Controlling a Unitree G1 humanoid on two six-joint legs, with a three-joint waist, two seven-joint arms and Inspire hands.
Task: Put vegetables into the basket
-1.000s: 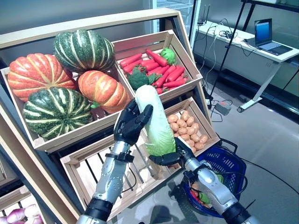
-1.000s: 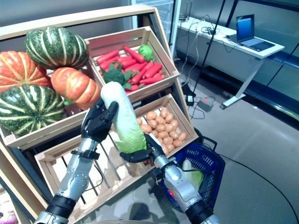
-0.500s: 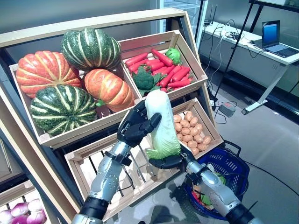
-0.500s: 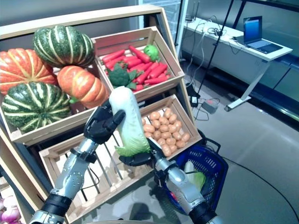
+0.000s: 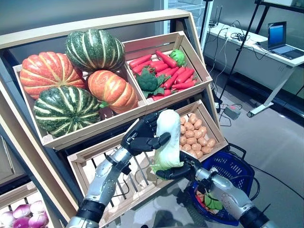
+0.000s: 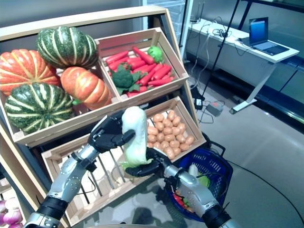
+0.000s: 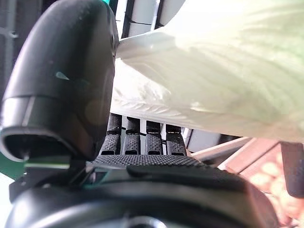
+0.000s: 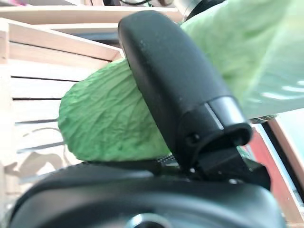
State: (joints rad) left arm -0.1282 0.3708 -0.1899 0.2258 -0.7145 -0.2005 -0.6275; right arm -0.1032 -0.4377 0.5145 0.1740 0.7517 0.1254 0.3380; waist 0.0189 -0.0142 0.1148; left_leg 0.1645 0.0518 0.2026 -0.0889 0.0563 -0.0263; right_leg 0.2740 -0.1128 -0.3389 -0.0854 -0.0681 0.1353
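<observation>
A long pale napa cabbage (image 5: 167,138) with a green leafy end stands nearly upright in front of the stand's lower crate. My left hand (image 5: 141,137) is curled round its white upper part; in the left wrist view the thumb (image 7: 66,76) presses on the cabbage (image 7: 223,66). My right hand (image 5: 176,170) supports the green leafy end from below; the right wrist view shows its thumb (image 8: 175,90) over the green leaves (image 8: 104,118). The blue basket (image 5: 237,167) stands on the floor, lower right of the hands, with green and red vegetables (image 5: 209,201) inside.
A tilted wooden stand (image 5: 95,21) with crates of vegetables rises behind the hands. A slatted lower crate (image 5: 107,164) is just behind the cabbage. A white desk with a laptop (image 5: 280,40) stands at the back right. Grey floor lies beyond the basket.
Both hands have lowered the cabbage from in front of the upper crates to the lower crate's height. The camera has shifted a little.
</observation>
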